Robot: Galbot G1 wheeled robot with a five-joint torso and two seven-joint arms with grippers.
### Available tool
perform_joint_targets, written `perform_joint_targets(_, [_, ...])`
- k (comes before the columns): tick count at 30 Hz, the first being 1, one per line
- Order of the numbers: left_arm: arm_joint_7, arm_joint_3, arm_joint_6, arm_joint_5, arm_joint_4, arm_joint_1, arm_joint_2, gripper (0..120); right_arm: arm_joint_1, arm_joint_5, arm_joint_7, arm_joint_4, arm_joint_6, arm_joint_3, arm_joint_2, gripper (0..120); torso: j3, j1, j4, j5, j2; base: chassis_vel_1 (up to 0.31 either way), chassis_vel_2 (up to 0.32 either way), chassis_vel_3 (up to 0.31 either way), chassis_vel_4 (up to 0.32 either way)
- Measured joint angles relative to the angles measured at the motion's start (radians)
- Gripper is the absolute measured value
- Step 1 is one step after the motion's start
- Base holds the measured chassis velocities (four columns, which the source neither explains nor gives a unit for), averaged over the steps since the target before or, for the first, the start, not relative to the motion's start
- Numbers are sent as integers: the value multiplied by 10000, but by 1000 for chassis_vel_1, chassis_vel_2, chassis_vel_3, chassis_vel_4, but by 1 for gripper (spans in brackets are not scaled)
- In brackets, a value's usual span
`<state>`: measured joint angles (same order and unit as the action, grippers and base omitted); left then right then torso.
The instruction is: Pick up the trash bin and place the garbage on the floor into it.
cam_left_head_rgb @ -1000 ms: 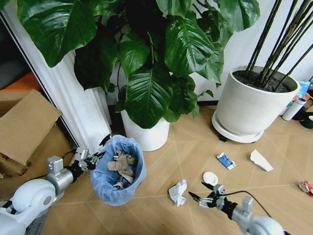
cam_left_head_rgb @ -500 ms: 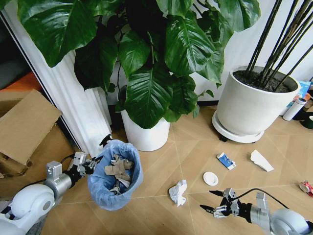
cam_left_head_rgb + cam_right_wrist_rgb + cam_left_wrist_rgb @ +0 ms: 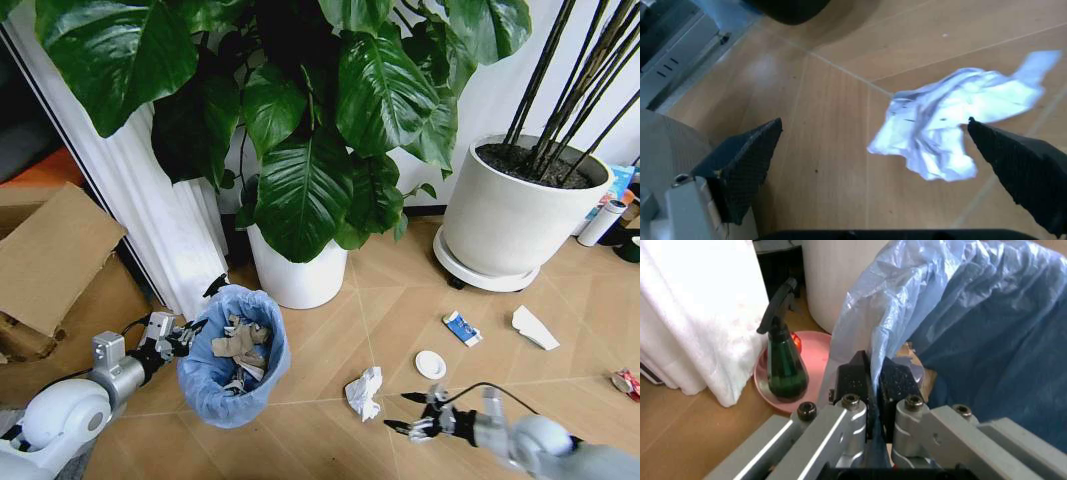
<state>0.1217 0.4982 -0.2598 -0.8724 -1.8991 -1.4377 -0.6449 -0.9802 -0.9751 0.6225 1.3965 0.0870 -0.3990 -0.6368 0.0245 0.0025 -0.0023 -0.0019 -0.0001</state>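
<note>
The left end effector was clamped on the blue bag rim of the trash bin. The right end effector, fingers spread wide, held nothing, the crumpled paper at its ten o'clock on the floor.

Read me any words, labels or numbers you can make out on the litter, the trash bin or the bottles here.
No text can be read.
Blue packet: print is blurred.
Crumpled white paper: faint dark marks, too small to read.
Trash bin: no label showing.
Green spray bottle: no label showing.
</note>
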Motion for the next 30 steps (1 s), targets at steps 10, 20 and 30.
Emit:
perform_joint_targets(10, [-5, 7, -2, 4, 12, 3, 33, 0, 816, 120, -581, -720, -123, -1032, -937, 100, 0, 0, -3, -1, 0, 0, 0, 0, 0])
perform_joint_targets(20, [-2, -29, -2, -55, 13, 97, 119, 0, 1328, -202, -2252, -980, -528, -1588, -1540, 100, 0, 0, -2, -2, 0, 0, 0, 0, 0])
perform_joint_targets(30, [10, -25, -1, -104, 16, 113, 176, 0, 1427, -625, -3653, -860, -1073, -1761, -1811, 100, -1, 0, -3, -1, 0, 0, 0, 0, 0])
